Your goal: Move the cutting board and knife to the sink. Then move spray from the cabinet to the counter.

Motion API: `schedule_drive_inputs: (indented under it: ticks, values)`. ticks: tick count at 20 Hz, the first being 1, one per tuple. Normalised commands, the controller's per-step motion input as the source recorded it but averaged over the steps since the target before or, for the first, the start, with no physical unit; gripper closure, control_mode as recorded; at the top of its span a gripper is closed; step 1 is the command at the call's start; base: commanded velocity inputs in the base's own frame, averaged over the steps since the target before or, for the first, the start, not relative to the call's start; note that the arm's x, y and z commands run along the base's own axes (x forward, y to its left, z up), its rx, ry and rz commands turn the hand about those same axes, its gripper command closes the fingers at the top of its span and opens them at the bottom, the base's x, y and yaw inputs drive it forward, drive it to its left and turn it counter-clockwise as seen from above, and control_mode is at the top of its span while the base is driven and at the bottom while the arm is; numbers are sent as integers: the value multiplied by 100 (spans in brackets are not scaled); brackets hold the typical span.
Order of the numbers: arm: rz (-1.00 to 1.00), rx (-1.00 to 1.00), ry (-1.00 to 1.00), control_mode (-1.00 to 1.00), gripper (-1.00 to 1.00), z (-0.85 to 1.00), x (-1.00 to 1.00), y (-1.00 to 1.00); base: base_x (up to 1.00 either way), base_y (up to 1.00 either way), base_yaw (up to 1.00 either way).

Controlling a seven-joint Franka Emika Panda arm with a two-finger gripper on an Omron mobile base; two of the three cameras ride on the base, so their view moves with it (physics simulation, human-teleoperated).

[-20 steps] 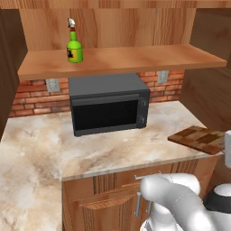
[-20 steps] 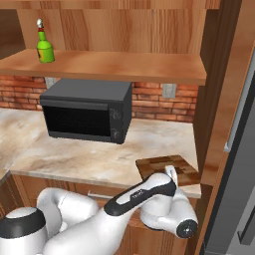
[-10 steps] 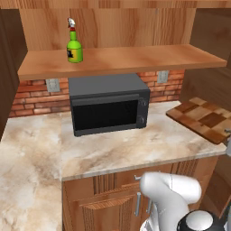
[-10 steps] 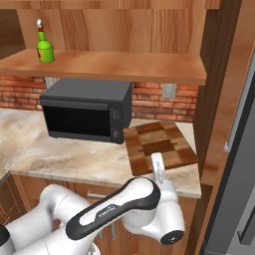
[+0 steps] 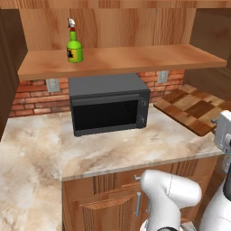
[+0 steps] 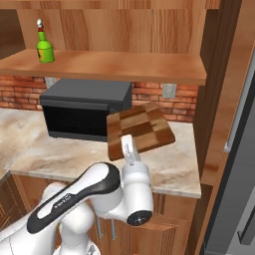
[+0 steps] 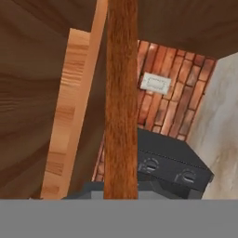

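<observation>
**Cutting board lifted clear of the tabletop, on its way to the sink**

The cutting board [image 6: 140, 129] is a flat rectangle of patchwork wooden blocks, light tan beside dark brown, about as wide as the microwave. In the right base view it hangs tilted in the air, in front of the microwave's right end and above the right end of the tabletop [image 6: 60, 154]. The tool [image 6: 128, 149] is clamped shut on the board's near, lower edge, its white hand just below. In the hand view the board [image 7: 121, 97] shows edge-on, a long brown strip running up the middle. In the left base view it [image 5: 191, 108] sits at the far right, just beside the microwave.

The step in hand looks like the carry to the sink. The board is wide and held only by one edge, so it will likely want to swing or slip — a slow, level carry seems wise, keeping its far corner away from the microwave [image 6: 84, 112] and the side wall of the cabinet [image 6: 214, 64].

Further out, the green spray [image 5: 74, 45] stands upright on the cabinet's shelf board, well apart from the board — waiting for the later step.
</observation>
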Motion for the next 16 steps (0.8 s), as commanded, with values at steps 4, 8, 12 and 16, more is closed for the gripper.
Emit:
schedule_drive_inputs:
  ticks: [4, 8, 12, 16]
  values:
    - [0, -13, 21, -100, 100, 27, 1, 37, 0, 0, 0]
    - [0, -2, 8, -100, 100, 3, 1, 6, 0, 0, 0]
    - [0, 0, 0, -100, 100, 0, 0, 0, 0, 0, 0]
    - [0, 0, 0, -100, 100, -7, -26, 0, 0, 0, 0]
